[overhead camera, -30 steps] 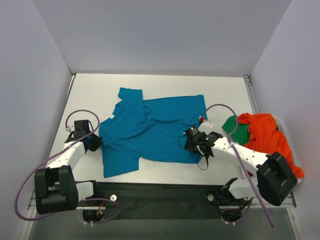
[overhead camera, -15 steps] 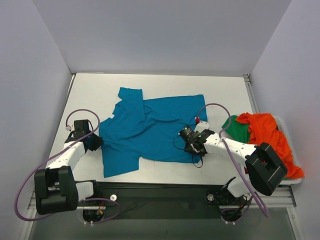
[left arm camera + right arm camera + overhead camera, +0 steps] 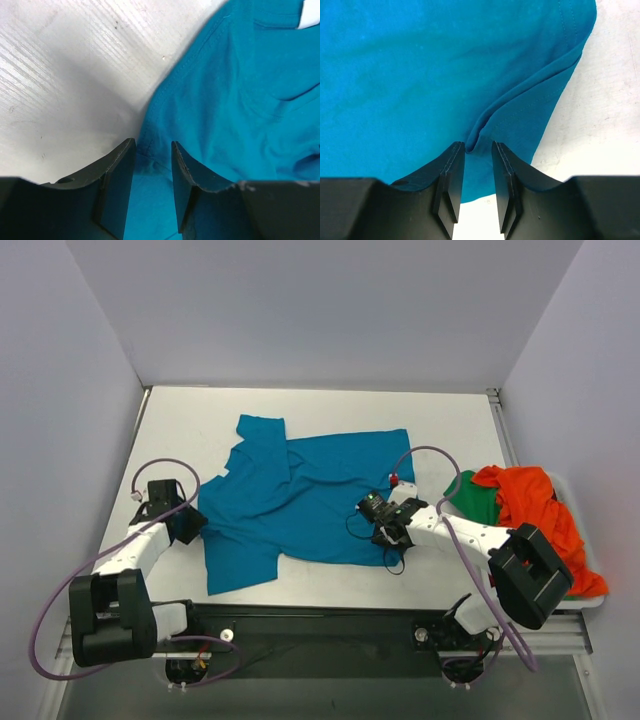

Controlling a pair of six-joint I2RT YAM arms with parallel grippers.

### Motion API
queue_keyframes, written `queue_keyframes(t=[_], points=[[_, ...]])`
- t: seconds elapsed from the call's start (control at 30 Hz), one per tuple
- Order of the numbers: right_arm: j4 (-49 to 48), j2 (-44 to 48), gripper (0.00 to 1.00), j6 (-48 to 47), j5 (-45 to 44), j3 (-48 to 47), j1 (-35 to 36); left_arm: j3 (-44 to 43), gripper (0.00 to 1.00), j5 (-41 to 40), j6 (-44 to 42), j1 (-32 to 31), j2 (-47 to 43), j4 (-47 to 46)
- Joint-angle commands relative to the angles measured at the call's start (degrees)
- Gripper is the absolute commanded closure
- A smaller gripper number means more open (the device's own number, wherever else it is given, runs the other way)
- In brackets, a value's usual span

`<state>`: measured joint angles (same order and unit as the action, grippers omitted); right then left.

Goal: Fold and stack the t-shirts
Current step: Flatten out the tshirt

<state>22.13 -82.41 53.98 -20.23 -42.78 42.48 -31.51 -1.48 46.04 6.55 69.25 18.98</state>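
The teal-blue t-shirt (image 3: 300,500) lies spread on the white table, its sleeve toward the back left. My left gripper (image 3: 190,525) sits at the shirt's left edge, jaws part open at the bunched hem (image 3: 150,150). My right gripper (image 3: 380,520) is at the shirt's front right part, jaws nearly closed on a raised fold of the cloth (image 3: 476,142). The teal cloth fills most of the left wrist view (image 3: 240,90) and the right wrist view (image 3: 420,75). An orange-red t-shirt (image 3: 535,505) and a green t-shirt (image 3: 468,495) lie crumpled at the right.
The orange-red and green shirts are heaped at the table's right edge, next to my right arm's elbow (image 3: 528,575). Grey walls stand on the left, back and right. Bare white table (image 3: 180,430) shows around the teal shirt.
My right gripper has turned and come down a little on the teal shirt's front right part, then stayed there. My left gripper has not moved.
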Motion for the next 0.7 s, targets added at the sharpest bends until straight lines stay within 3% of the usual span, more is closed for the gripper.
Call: queue_keyframes(t=[0.0, 0.37, 0.43, 0.47, 0.57, 0.67], points=[[2.30, 0.23, 0.72, 0.69, -3.06, -0.37, 0.24, 0.22, 0.55, -0.02, 0.10, 0.31, 2.02, -2.98], [1.95, -0.65, 0.78, 0.25, -2.71, 0.07, 0.06, 2.50, 0.67, 1.47, 0.54, 0.31, 4.66, -6.68], [1.95, -0.47, 0.85, -0.01, -2.62, 0.25, -0.11, 2.24, 0.75, 1.48, 0.63, 0.22, 4.75, -6.68], [1.95, -0.21, 0.92, -0.10, -2.45, 0.33, -0.46, 1.98, 0.88, 1.48, 0.54, 0.22, 4.66, -6.59], [2.04, 2.16, 1.00, -1.15, -1.40, 1.12, -2.30, 0.49, 1.00, 2.71, 0.10, 0.22, 3.26, -5.19], [2.13, 7.86, 1.00, -2.81, 0.01, 2.44, -4.41, -1.89, 1.00, 2.79, -1.21, 0.22, 0.45, -2.82]])
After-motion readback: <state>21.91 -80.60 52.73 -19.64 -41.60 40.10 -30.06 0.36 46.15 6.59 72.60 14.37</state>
